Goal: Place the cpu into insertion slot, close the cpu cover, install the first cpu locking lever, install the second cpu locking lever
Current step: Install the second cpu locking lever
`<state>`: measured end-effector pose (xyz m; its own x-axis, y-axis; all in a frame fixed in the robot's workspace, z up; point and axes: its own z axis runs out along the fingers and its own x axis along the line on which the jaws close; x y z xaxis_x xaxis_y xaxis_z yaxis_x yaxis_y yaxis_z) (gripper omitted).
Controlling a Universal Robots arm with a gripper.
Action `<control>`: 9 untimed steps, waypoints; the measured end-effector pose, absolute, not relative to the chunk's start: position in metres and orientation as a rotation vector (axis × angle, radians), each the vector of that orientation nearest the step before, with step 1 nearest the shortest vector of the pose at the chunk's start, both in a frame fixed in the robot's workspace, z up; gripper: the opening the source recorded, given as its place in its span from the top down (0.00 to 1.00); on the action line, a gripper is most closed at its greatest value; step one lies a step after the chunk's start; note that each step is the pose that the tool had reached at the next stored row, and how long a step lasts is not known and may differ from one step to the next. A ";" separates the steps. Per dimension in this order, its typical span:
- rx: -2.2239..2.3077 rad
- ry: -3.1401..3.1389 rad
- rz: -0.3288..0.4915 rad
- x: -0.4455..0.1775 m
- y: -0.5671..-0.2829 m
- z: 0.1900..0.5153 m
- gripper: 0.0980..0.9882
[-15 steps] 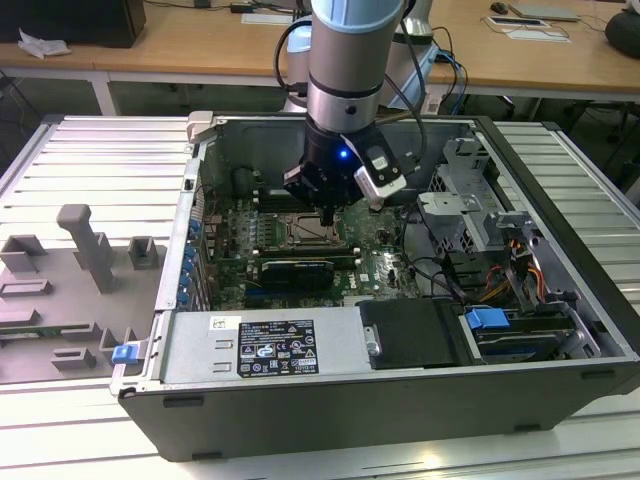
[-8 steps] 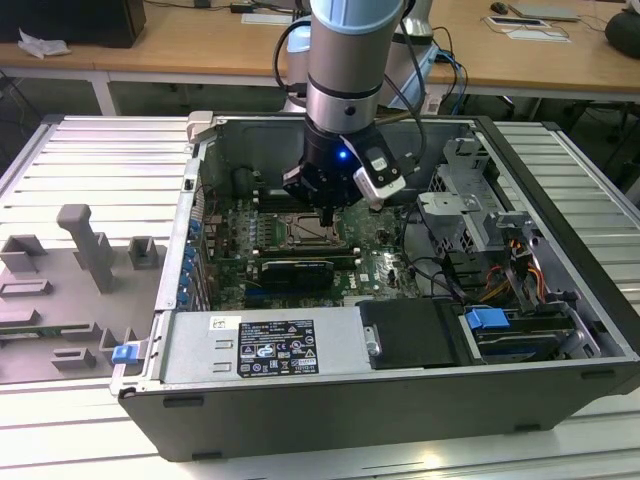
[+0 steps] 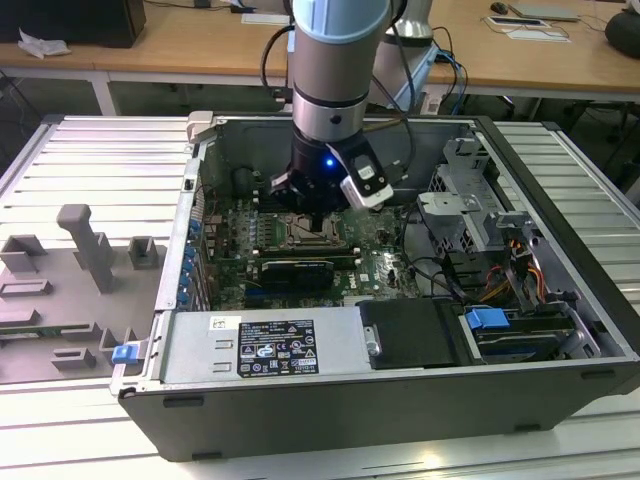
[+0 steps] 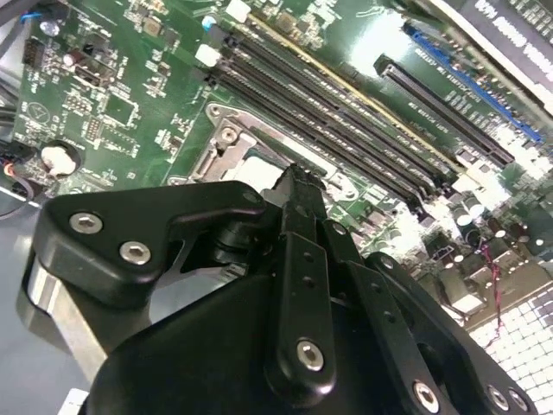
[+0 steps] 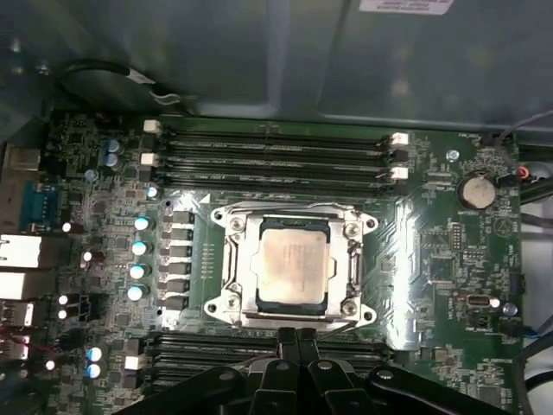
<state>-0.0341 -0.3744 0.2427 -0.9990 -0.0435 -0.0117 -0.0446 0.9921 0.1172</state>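
The cpu [image 5: 294, 264], a pale silvery square, lies flat in the socket at the middle of the green motherboard [image 5: 432, 251]. The cpu cover [image 5: 235, 259], a silvery frame, lies down flat around it. My gripper [image 5: 292, 335] hovers just off one edge of the socket with its black fingers pressed together and nothing visible between them. In the second wrist view the gripper's tip [image 4: 294, 173] sits over the socket's metal frame [image 4: 226, 138]. In the exterior view the gripper [image 3: 318, 215] hangs straight down over the socket inside the open computer case [image 3: 400, 400].
Memory slots [image 5: 276, 151] run along both sides of the socket. A wide black card [image 3: 297, 270] lies close beside the gripper. A labelled power supply box [image 3: 260, 345], a drive cage [image 3: 465, 200] and cables crowd the case. A grey fixture [image 3: 90, 250] stands at the exterior view's left.
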 end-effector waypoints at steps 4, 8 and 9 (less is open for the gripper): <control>-0.069 3.126 0.186 -0.041 -0.376 0.240 0.99; -0.069 3.126 0.186 -0.048 -0.376 0.235 0.99; -0.069 3.126 0.186 -0.048 -0.376 0.233 0.99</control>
<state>-0.0480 -0.3763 0.2326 -0.9990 -0.0437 -0.0117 -0.0448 0.9919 0.1186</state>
